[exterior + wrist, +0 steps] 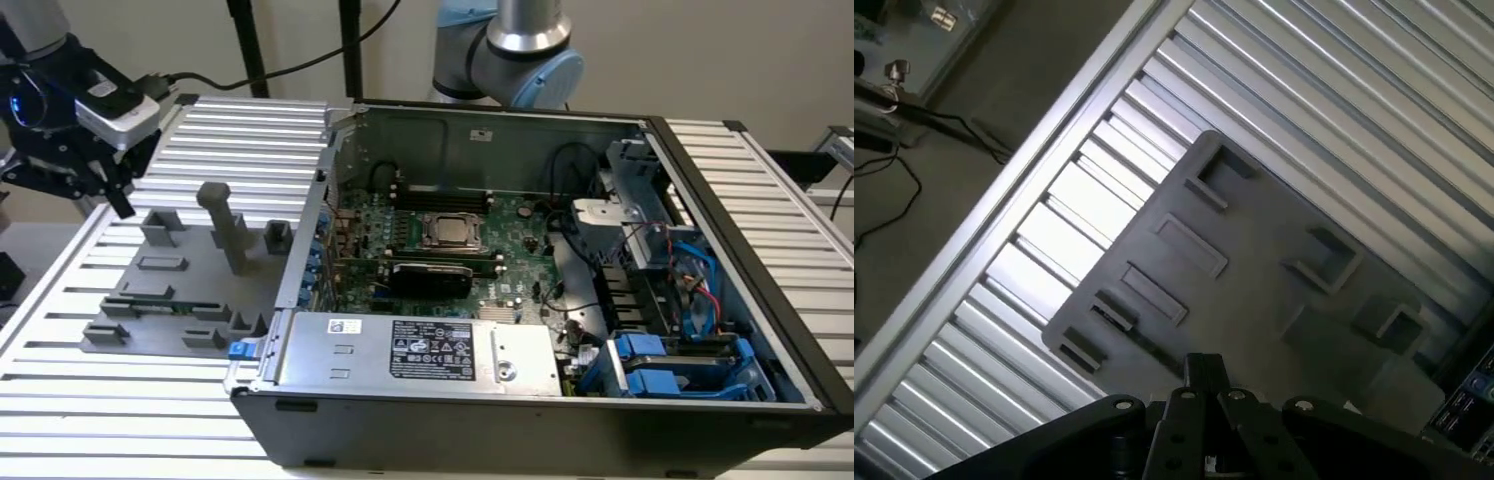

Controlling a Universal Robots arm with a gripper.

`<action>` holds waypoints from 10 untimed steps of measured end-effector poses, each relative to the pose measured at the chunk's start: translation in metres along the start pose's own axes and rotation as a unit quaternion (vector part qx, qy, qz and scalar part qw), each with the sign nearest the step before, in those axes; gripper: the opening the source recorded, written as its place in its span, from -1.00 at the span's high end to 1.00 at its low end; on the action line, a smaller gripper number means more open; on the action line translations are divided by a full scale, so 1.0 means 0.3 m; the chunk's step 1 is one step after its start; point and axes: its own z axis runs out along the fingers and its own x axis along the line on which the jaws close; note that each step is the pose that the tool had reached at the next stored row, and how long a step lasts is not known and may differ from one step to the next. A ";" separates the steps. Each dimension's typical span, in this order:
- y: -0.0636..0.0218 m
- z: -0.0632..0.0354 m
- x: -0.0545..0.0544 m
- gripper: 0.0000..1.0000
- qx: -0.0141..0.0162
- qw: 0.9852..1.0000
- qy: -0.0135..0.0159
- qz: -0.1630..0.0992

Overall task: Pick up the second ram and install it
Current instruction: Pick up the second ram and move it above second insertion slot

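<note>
Your gripper (118, 200) (1204, 372) hangs with its tips pressed together, holding nothing, above the near part of the tray (187, 270). The ram (160, 298) looks to be the thin strip standing on edge in a tray slot below the gripper, apart from it. The case (454, 130) lies well off toward the exterior view's right.

Power-supply label (434, 350): print illegible.
</note>
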 end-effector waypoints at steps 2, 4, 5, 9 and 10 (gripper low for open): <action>0.000 0.006 0.000 0.79 0.000 1.000 0.001 -0.018; 0.000 0.011 0.000 0.79 -0.001 0.999 0.002 -0.037; -0.001 0.014 0.000 0.79 -0.001 0.999 0.002 -0.045; -0.001 0.025 0.001 0.79 -0.002 0.997 0.004 -0.082; -0.001 0.028 0.001 0.79 -0.002 0.996 0.004 -0.091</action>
